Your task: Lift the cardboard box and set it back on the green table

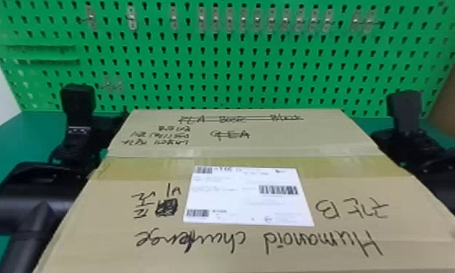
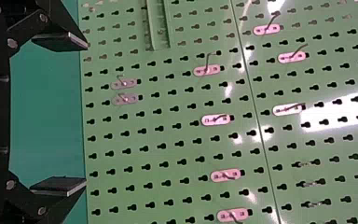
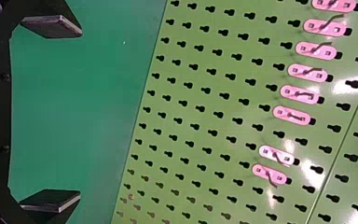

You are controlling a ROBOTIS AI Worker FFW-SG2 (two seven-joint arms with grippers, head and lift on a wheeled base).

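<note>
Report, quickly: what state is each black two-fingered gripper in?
Left gripper: open, nothing between its fingers.
Right gripper: open, nothing between its fingers.

Smooth, faintly glossy plastic tape (image 1: pixel 346 168) crosses the matt cardboard box (image 1: pixel 273 264), 1 smooth paper label (image 1: pixel 237 199) lies on it, and the perforated board (image 1: pixel 222 80) behind it looks smooth and glossy.

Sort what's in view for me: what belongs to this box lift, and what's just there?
For the job:
cardboard box, handwriting on top
green table
left gripper, open
right gripper, open

Just there:
green pegboard behind the box
hooks on the pegboard
green ledge, also on the pegboard
</note>
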